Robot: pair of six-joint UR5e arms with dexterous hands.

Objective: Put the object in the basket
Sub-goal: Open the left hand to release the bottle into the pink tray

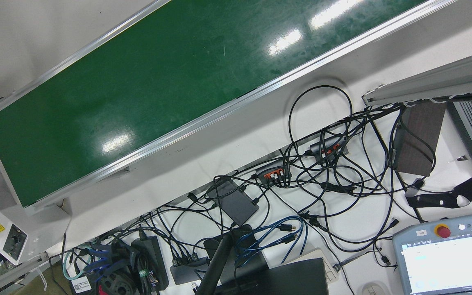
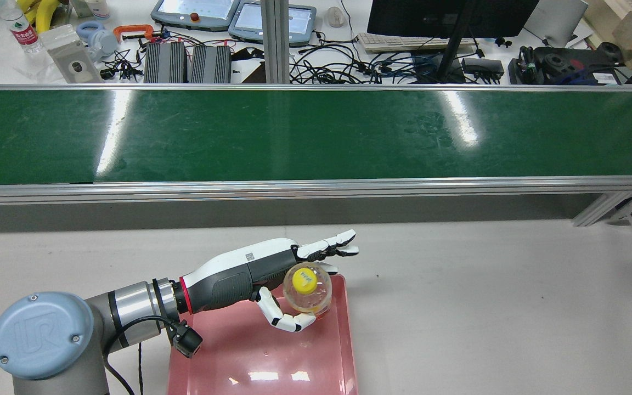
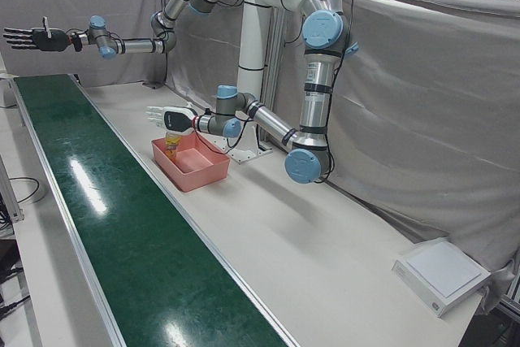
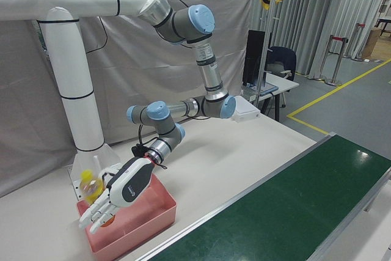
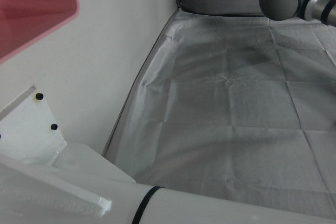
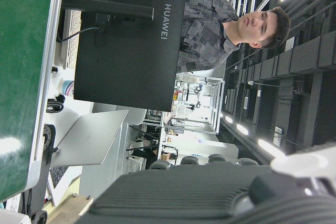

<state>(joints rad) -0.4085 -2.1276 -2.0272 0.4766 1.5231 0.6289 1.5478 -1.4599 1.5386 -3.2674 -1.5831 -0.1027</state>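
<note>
While over the far end of the shallow pink plastic basket (image 2: 294,362) | left hand (image 2: 294,274) loosely cups clear round yellow-capped bottle (image 2: 307,289), cap up, fingers half spread | right hand (image 3: 32,38) empty, spread, well away.

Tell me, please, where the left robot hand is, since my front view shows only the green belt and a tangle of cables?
Observer: The left robot hand is low over the belt-side end of the pink basket, as the rear view shows.
Operator: Does it have the object?
Observer: A clear bottle with a yellow cap sits against it, with one finger curled beneath and the others stretched out. I cannot tell whether it is gripped.
Operator: And the right robot hand?
Observer: The right robot hand is raised high near the far end of the belt in the left-front view, fingers spread, holding nothing.
</note>
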